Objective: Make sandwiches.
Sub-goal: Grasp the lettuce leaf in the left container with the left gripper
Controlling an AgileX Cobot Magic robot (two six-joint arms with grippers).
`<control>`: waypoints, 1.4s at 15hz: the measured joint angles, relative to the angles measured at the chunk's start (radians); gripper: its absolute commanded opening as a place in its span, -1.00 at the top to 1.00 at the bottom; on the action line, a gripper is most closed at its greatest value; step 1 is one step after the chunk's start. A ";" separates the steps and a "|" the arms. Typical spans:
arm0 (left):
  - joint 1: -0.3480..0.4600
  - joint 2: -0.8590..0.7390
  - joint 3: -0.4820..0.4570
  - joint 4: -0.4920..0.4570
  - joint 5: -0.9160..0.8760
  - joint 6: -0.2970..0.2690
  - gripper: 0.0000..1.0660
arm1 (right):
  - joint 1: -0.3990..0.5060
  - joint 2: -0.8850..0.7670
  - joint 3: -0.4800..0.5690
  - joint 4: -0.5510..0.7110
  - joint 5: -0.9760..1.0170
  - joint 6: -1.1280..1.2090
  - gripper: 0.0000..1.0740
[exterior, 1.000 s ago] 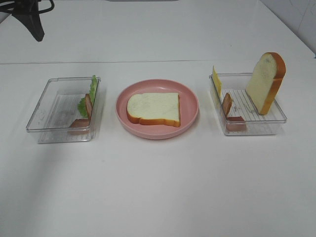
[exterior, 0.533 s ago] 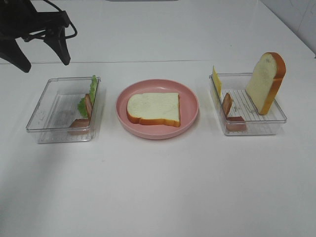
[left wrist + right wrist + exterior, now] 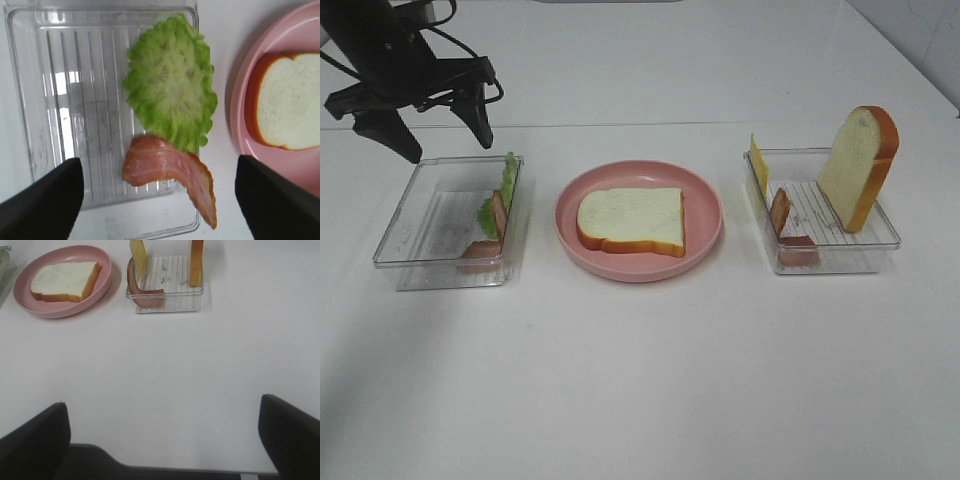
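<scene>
While the left gripper (image 3: 448, 147) hangs partly open, empty and touching nothing, above the far edge of the left tray (image 3: 420, 215), its arm slants in from the far left, fingers pointing down. Right gripper (image 3: 162, 435): jaws fully apart, empty, over bare table (image 3: 640, 380), well apart from the right tray (image 3: 850, 250). Pink plate (image 3: 705, 215) sits between the 2 trays, 1 bread slice (image 3: 632, 220) flat on it. 2nd bread slice (image 3: 858, 165) stands upright in right tray. Lettuce leaf (image 3: 170, 95) and bacon strip (image 3: 165, 165) overlap, leaning on left tray's plate-side wall. Curved bacon (image 3: 780, 210) and cheese slice (image 3: 758, 160) are in right tray.
</scene>
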 measured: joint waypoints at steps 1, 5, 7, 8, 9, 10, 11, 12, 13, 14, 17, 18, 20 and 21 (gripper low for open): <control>-0.002 0.017 -0.020 0.000 0.002 -0.005 -0.44 | 0.000 0.000 0.000 0.000 0.000 0.000 -0.83; -0.062 0.160 -0.231 0.004 0.084 -0.049 -0.44 | 0.000 0.000 0.000 0.000 0.000 0.000 -0.83; -0.085 0.203 -0.297 0.039 0.107 -0.070 -0.44 | 0.000 0.000 0.000 0.000 0.000 0.000 -0.83; -0.100 0.240 -0.356 0.076 0.112 -0.095 -0.44 | 0.000 0.000 0.000 0.000 0.000 0.000 -0.83; -0.101 0.249 -0.366 0.078 0.113 -0.097 -0.44 | 0.000 0.000 0.000 0.000 0.000 0.000 -0.83; -0.102 0.258 -0.373 0.083 0.113 -0.103 -0.44 | 0.000 0.000 0.000 0.000 0.000 0.000 -0.83; -0.102 0.269 -0.378 0.091 0.114 -0.109 -0.44 | 0.000 0.000 0.000 0.000 0.000 0.000 -0.83; -0.102 0.274 -0.378 0.096 0.115 -0.110 -0.44 | 0.000 0.000 0.000 0.000 0.000 0.000 -0.83; -0.102 0.292 -0.378 0.104 0.116 -0.114 -0.43 | 0.000 0.000 0.000 0.000 0.000 0.000 -0.83; -0.102 0.296 -0.378 0.105 0.116 -0.114 -0.43 | 0.000 0.000 0.000 0.000 0.000 0.000 -0.83; -0.102 0.320 -0.378 0.107 0.119 -0.118 -0.40 | 0.000 0.000 0.000 0.000 0.000 0.000 -0.83; -0.102 0.330 -0.378 0.107 0.120 -0.119 -0.40 | 0.000 0.000 0.000 0.000 0.000 0.000 -0.83; -0.102 0.334 -0.378 0.107 0.120 -0.121 -0.40 | 0.000 0.000 0.000 0.000 0.000 0.000 -0.83; -0.102 0.334 -0.378 0.107 0.120 -0.121 -0.36 | 0.000 0.000 0.000 0.000 0.000 0.000 -0.83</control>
